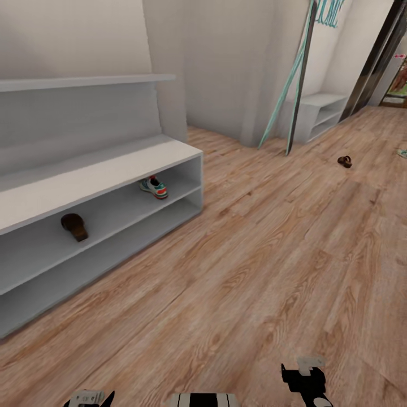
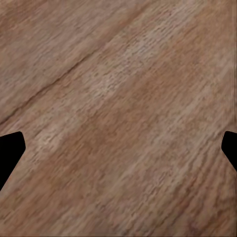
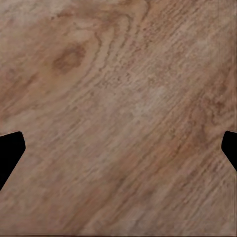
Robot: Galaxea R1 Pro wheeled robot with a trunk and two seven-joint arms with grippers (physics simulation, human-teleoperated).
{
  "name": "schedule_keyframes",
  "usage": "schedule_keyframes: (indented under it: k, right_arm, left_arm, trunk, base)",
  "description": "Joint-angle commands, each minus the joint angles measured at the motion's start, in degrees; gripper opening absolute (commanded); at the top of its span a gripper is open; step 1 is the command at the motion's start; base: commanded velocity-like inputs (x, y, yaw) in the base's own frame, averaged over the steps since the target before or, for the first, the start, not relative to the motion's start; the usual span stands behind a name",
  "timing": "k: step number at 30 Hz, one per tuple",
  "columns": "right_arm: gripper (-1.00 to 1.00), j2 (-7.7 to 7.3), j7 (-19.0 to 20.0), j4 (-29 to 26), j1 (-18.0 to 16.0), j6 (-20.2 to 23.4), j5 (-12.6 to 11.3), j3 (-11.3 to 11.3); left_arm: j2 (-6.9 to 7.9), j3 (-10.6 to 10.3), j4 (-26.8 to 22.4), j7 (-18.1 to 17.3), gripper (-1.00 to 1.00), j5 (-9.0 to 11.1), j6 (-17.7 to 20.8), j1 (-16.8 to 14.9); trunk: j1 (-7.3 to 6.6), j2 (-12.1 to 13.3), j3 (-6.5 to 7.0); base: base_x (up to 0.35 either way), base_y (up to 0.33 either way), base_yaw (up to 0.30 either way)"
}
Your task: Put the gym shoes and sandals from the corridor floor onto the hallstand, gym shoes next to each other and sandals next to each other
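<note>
Head view: hallstand point(image 1: 186, 155) edge borders corridor floor point(image 1: 271, 254).

Only one piece of writing shows: teal lettering point(image 1: 328, 13) on the pale wall point(image 1: 339, 56), far ahead of the right gripper point(image 1: 306, 377) and slightly to its right. The picture's upper edge cuts it off and a leaning teal board point(image 1: 294, 79) covers its start. The remaining letters look like "OME", but I cannot read them with certainty. Nothing else bears legible text, numbers or brands.
</note>
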Motion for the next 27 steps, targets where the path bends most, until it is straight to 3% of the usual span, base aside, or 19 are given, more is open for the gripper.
schedule_keyframes:
  k: [1,27]
  right_arm:
    - [1.00,0.01,-0.3,0.1,0.0,-0.1,0.2,0.2]
    - [1.00,0.01,-0.3,0.1,0.0,-0.1,0.2,0.2]
  left_arm:
    - [-0.01,0.2,0.0,-0.6,1.00,0.6,0.0,0.0]
    - [-0.06,0.2,0.0,-0.6,1.00,0.7,0.0,0.0]
  trunk:
    - [-0.01,0.0,-0.04]
    - [-0.01,0.0,0.48]
  base:
    - [0.061,0.000,-0.280]
    - [0.313,0.000,-0.298]
